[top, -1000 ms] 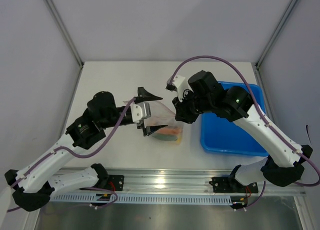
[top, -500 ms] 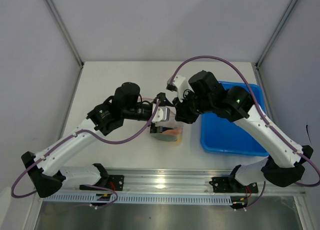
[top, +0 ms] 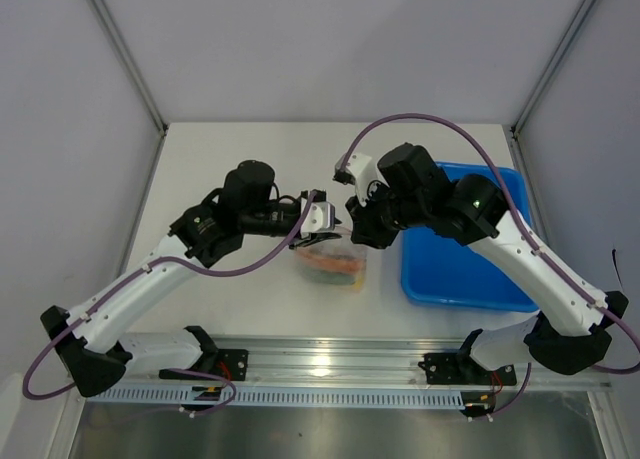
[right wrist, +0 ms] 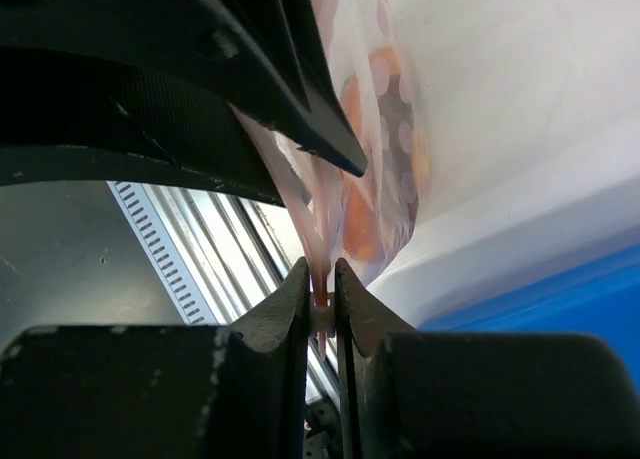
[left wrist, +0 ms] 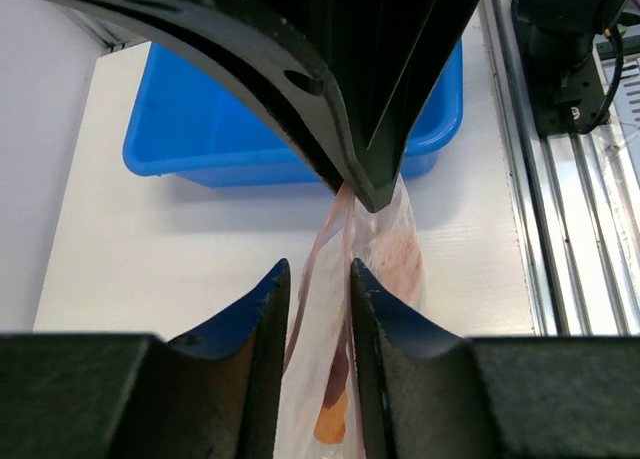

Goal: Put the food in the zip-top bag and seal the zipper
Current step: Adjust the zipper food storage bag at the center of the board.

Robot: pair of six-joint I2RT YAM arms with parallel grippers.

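Item: zip-top bag [top: 338, 267], food [right wrist: 362, 214] inside. Right end effector [right wrist: 320, 279] clamps zipper [left wrist: 335, 219] end; left end effector [left wrist: 318, 279] straddles zipper, parted. Advice: clench fully, slide evenly.

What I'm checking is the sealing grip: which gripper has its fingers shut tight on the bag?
The right gripper: its fingers pinch the bag's pink strip. The left gripper only straddles the bag, with a gap showing.
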